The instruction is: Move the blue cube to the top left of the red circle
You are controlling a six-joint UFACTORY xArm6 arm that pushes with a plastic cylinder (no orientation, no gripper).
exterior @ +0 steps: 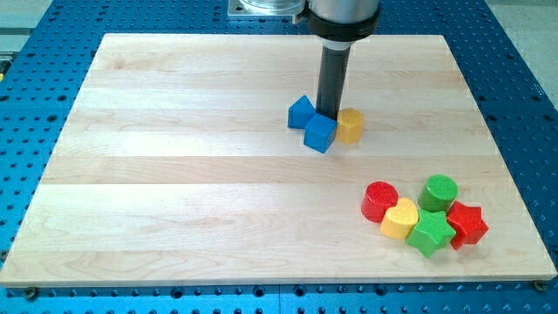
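Observation:
The blue cube (320,133) sits near the board's middle, slightly toward the view's top. My tip (327,114) stands just behind it, at its top edge, touching or nearly touching it. A second blue block (301,112) lies to the cube's upper left and a yellow block (350,126) to its right; my tip is between these two. The red circle (379,201) is far down to the view's lower right, at the left end of a cluster of blocks.
Next to the red circle lie a yellow heart (401,218), a green star (431,233), a green cylinder (438,192) and a red star (466,223). The wooden board (174,174) rests on a blue perforated table (35,52).

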